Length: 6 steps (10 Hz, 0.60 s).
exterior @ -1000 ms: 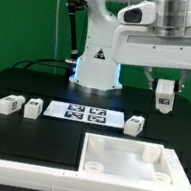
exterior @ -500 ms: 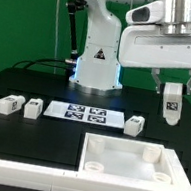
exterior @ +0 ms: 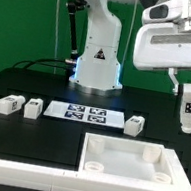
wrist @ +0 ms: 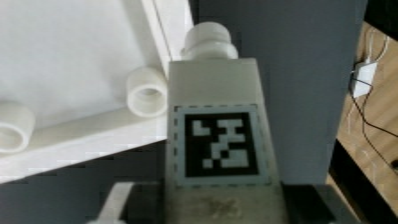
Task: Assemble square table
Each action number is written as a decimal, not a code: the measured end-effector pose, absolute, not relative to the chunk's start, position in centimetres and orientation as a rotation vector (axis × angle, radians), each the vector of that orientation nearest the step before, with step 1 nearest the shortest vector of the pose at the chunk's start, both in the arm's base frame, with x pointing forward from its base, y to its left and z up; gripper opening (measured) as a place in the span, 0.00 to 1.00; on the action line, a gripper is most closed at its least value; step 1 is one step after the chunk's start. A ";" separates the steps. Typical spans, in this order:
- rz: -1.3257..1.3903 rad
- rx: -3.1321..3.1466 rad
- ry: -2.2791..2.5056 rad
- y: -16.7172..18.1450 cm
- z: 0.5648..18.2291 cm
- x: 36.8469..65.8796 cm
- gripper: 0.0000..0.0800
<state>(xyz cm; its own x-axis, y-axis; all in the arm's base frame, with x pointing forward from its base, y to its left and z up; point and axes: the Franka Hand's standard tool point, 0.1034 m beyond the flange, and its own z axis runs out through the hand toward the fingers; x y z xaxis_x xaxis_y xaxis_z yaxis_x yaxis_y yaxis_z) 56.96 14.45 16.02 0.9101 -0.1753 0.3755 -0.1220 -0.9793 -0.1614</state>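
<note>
Nearest the exterior camera, a white square tabletop [exterior: 127,162] lies hollow side up on the black table [exterior: 25,81], toward the exterior view's right. A low white rail [exterior: 5,138] borders the front on that view's left.

Behind these, short white legs lie in a row with the marker board [exterior: 85,114] between them. An outer leg [exterior: 7,105] and an inner leg [exterior: 31,106] are on the exterior view's left, and a lone leg [exterior: 135,125] is on its right.

At the back stands the white arm [exterior: 98,58], reaching forward with its wrist pointing down. Its gripper [exterior: 189,92] hangs in the air, clamped on a fourth leg [exterior: 189,112] held upright.

The wrist view shows this leg's tag [wrist: 222,140] close up and the narrow peg [wrist: 210,40] at its free end. It also shows a round socket [wrist: 148,97] inside the tabletop [wrist: 89,50] below.
</note>
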 end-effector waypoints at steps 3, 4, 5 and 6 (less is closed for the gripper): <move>-0.659 -2.996 0.005 12.1 16.6 60.0 0.36; -0.655 -2.992 0.016 12.3 16.5 59.9 0.36; -0.652 -2.990 0.017 12.3 16.5 59.9 0.36; -0.651 -2.990 0.019 12.2 16.4 59.9 0.36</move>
<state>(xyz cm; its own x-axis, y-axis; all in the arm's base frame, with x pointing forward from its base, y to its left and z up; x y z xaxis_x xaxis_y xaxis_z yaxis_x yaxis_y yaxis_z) 59.86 12.24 16.44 0.9094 -0.0293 0.4148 0.0055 -0.9966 -0.0824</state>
